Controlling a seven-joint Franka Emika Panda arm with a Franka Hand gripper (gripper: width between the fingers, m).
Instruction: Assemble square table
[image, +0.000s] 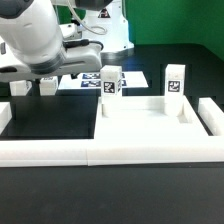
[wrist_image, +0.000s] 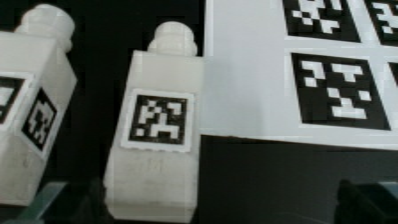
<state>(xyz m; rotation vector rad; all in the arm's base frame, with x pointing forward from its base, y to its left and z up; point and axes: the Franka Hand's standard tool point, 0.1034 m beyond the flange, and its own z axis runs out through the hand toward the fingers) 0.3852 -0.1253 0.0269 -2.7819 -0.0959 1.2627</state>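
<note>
About halfway I reckon: claw (wrist_image: 210, 198) spread open over a loose leg (wrist_image: 157, 120) near the tabletop (image: 140, 122), two others already fitted.

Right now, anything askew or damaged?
Nothing stands out. Tabletop lies flat, two legs stand upright in its back corners, and two more legs sit beside the marker board. No damage visible.
</note>
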